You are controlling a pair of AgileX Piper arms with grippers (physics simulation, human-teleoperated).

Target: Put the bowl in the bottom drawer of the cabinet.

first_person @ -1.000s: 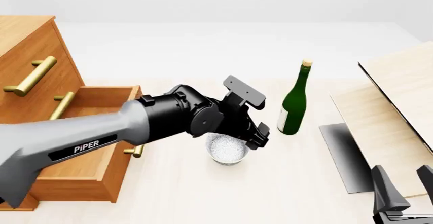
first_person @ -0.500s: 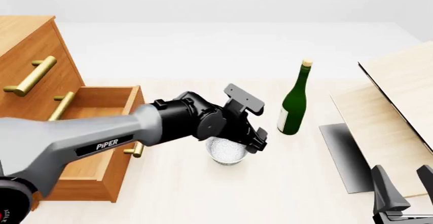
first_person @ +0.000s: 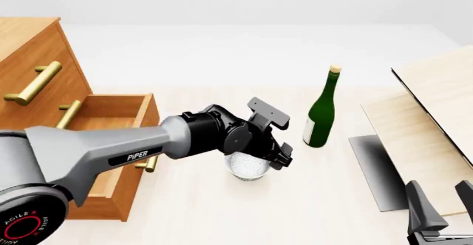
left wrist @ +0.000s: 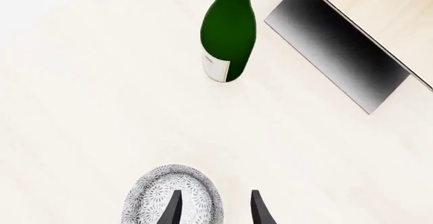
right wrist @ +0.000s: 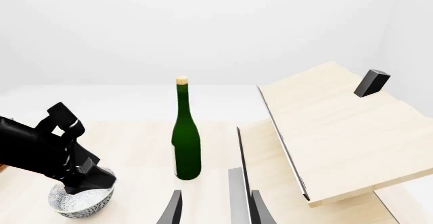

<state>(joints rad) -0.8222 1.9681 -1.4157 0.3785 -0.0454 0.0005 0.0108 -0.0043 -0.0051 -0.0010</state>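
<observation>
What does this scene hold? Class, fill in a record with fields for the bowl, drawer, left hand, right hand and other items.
bowl: small speckled grey-white round bowl, upright on the pale table
drawer: orange-brown wooden bottom drawer, pulled open
left hand: left hand open, one finger over the bowl, one outside its rim
right hand: right hand open, holding nothing
other items: tall green glass bottle, pale wooden boards

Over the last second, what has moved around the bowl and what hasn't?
The left gripper has come lower onto the bowl, its fingers now straddling the bowl's rim, one finger inside and one outside, not yet closed. The bowl, the green bottle, the open bottom drawer and the right gripper stayed where they were.
</observation>
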